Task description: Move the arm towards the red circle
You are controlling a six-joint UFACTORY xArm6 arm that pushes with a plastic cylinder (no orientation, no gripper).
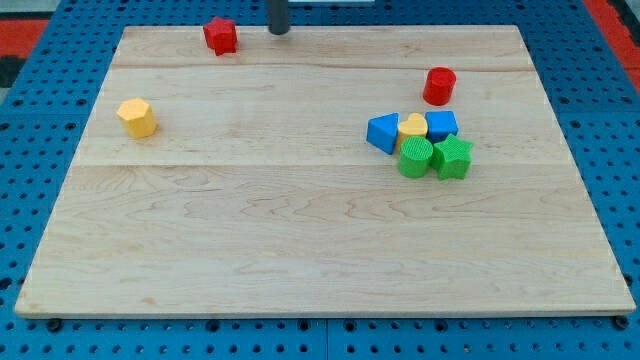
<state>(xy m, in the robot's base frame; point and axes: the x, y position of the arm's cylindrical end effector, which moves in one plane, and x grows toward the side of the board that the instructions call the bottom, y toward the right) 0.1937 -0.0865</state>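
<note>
One camera view shows my tip [279, 32], a bare rod with nothing to open or close, at the wooden board's [300, 240] top edge, just right of the red angular block [220, 35]. The red circle [439, 86] stands well apart at the view's right, above a cluster of blue, yellow and green blocks [420, 143].

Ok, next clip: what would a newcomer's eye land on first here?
Probably the tight cluster at the view's right: blue triangle, yellow heart, blue cube, two green blocks. The red circle stands just above it. My tip sits at the top edge.
</note>
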